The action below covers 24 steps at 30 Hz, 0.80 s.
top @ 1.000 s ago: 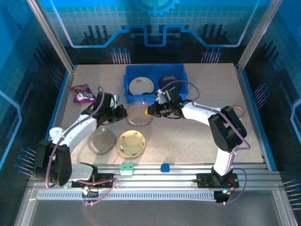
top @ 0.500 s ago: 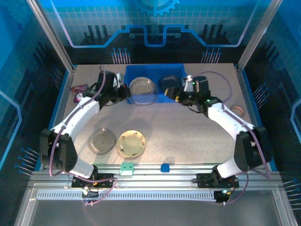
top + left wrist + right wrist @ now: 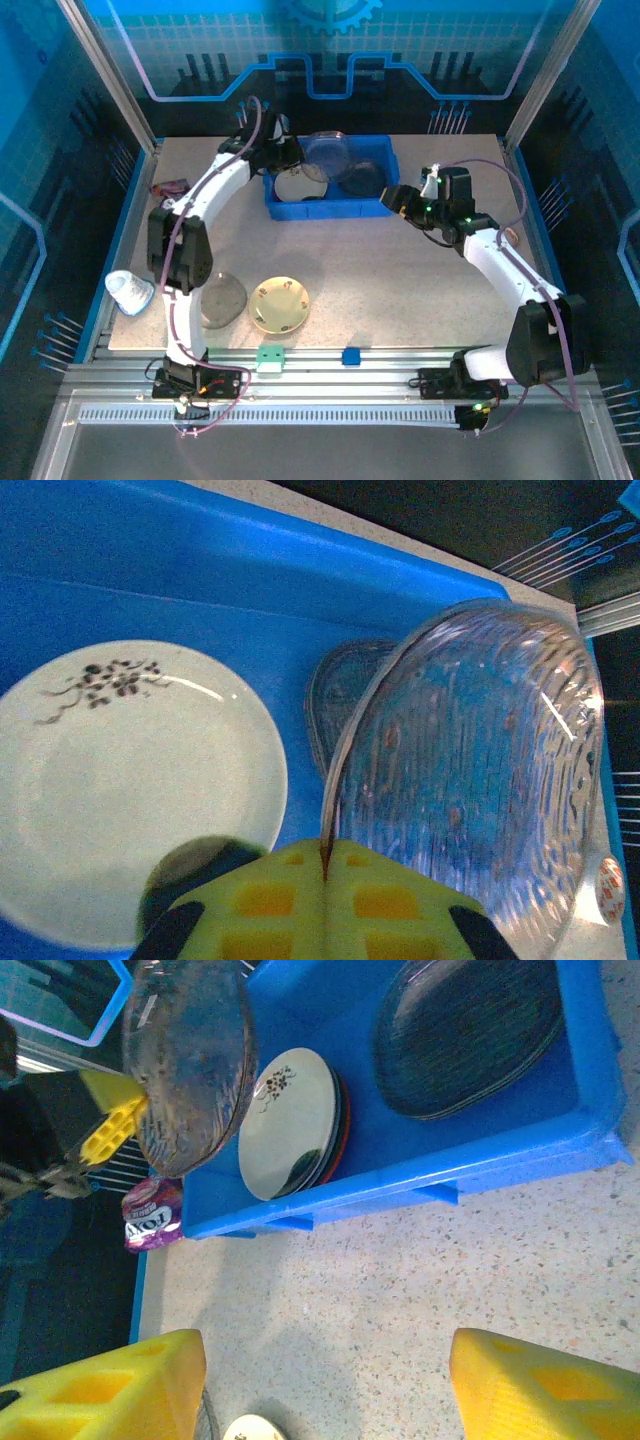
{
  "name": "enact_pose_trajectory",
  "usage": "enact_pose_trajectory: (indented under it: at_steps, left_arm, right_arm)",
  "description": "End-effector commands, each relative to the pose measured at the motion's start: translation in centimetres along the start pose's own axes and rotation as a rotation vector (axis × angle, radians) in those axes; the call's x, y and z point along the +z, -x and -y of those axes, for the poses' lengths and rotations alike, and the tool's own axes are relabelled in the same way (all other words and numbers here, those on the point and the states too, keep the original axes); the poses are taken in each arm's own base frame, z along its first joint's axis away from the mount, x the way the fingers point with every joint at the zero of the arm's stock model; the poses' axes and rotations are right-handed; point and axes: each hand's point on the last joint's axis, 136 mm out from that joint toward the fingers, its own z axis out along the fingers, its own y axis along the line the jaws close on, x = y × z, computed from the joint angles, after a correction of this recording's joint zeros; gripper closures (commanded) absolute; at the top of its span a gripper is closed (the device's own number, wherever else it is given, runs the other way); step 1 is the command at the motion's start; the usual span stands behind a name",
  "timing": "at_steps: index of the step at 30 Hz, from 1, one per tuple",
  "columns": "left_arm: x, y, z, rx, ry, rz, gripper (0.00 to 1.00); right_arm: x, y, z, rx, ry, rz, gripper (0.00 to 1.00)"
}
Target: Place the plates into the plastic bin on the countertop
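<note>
Our left gripper [image 3: 325,875] is clamped on the rim of the clear glass plate [image 3: 470,780]. It's tilted on edge over the blue bin [image 3: 200,570], above the dark plate [image 3: 465,1030], beside the floral plate [image 3: 130,780]. Our right gripper [image 3: 320,1390] gapes empty before the bin. We reckon left lowers.

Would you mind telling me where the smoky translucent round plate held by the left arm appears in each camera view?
Top external: the smoky translucent round plate is at top centre, over the back of the bright-blue plastic bin.
Left wrist: in the right half, its edge clamped in the left pincer.
Right wrist: top left, tilted.
Shared landmark: the cream floral plate lying in the bin.
</note>
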Motion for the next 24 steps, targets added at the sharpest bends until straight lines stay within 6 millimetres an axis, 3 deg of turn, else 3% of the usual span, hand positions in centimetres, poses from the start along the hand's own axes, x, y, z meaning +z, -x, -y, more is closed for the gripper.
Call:
enact_pose_trajectory:
  at_steps: [1,9,24]
  left_arm:
    - [2.5,-0.2,1.2,-0.020,0.011,-0.016,1.00]
    - [7.6,-0.8,1.7,-0.090,0.030,-0.017,1.00]
    - [12.8,-2.8,1.5,-0.152,0.085,-0.017,1.00]
  right_arm:
    - [-0.1,0.0,1.3,0.006,-0.040,-0.003,0.34]
    - [1.0,-0.4,2.4,0.030,-0.062,-0.047,0.33]
    - [1.4,-0.6,2.8,0.034,-0.058,-0.073,0.33]
